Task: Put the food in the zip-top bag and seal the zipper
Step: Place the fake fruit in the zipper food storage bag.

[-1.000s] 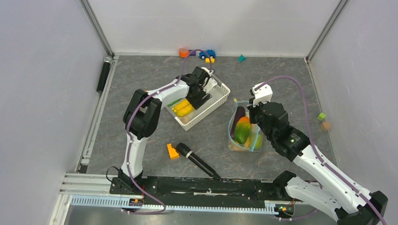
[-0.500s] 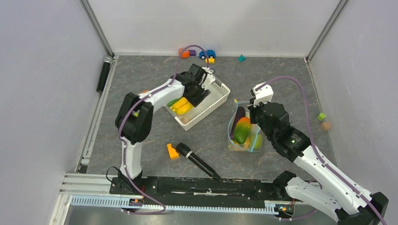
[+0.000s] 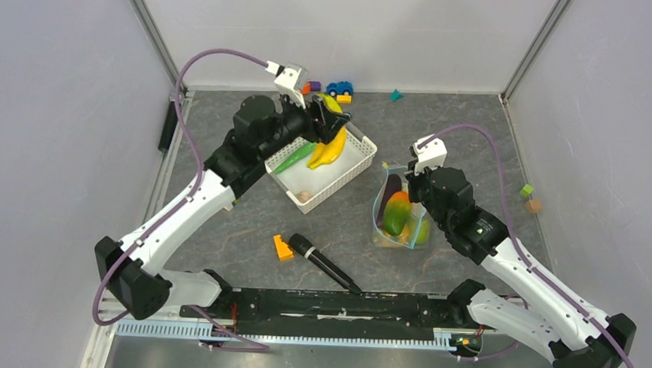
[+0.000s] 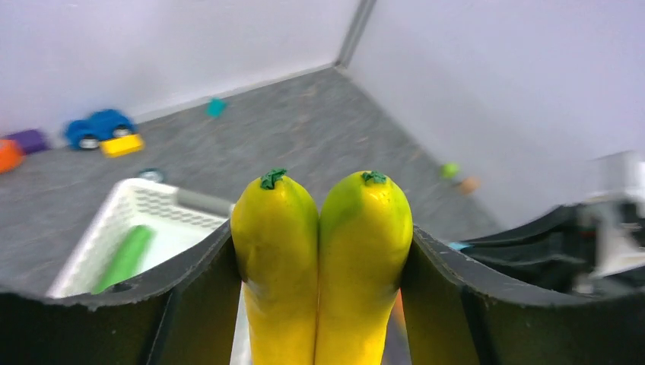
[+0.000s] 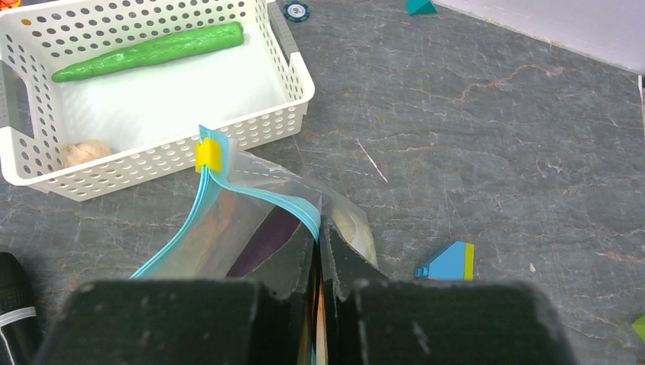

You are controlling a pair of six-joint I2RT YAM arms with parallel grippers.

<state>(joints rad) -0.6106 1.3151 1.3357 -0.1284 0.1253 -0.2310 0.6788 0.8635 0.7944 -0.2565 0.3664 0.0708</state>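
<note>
The left gripper (image 3: 323, 122) pinches the yellow bananas (image 3: 332, 147). Its two fingers press on both sides of them. It holds them up in the air in the upper middle of the top view, over the far corner of the white basket (image 3: 353, 174). In the left wrist view the bananas fill the gap between the fingers, with their green tips pointing away.

The right gripper (image 5: 318, 251) is pressed together on the mouth edge of the zip-top bag (image 3: 401, 227), right at the blue zipper (image 5: 255, 194). The bag is right of the middle in the top view. It is clear and floppy. A purple eggplant (image 3: 390, 189) and some other food are already inside.

Here is what could go wrong. Only one side of the bag is held, so the mouth may not be wide enough. The bananas are long and could bump the zipper edge and push the bag over. Then the food inside could roll out. The bananas are smooth, so they could also slip out on the way across and fall onto the grey table, maybe near the black microphone (image 3: 324, 262) at the lower middle.

The green cucumber (image 5: 152, 49) lies in the basket and has to go in too. The yellow slider (image 5: 207, 154) sits at one end of the zipper, so the bag is not shut yet. If food sticks out of the mouth, the zipper may not close.
</note>
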